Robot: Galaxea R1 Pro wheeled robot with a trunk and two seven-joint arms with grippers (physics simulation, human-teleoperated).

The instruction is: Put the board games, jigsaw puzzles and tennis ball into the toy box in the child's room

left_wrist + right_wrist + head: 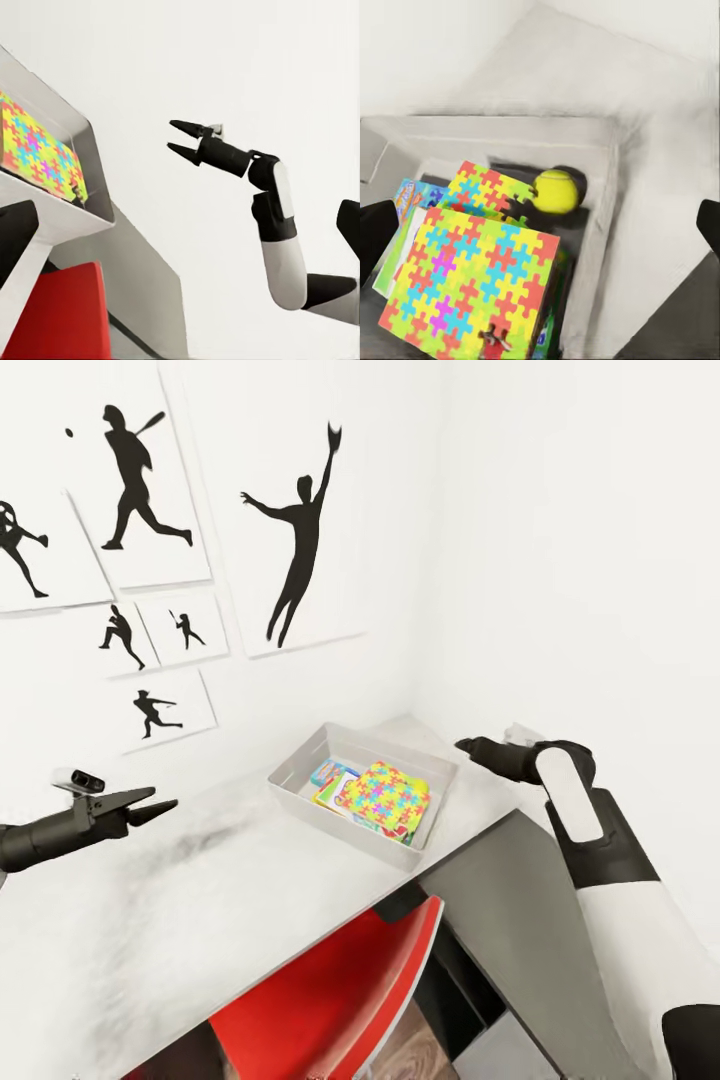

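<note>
The light grey toy box (296, 770) stands on the table (230, 890) near the wall corner. Two jigsaw puzzles (472, 277) (489, 187) lie stacked in it over board games, of which a blue-edged cover (409, 201) pokes out. The tennis ball (556, 190) is inside the box next to the puzzles. My right gripper (171, 135) hovers open just beyond the box's right rim, holding nothing; its fingers (375, 232) frame the box's contents. My left gripper (160, 802) is open and empty above the table, well left of the box.
A red chair (340, 990) is tucked under the table's front edge. The dark grey corner section (520, 900) runs under my right arm. White walls close in behind and to the right, with black athlete pictures (300, 540).
</note>
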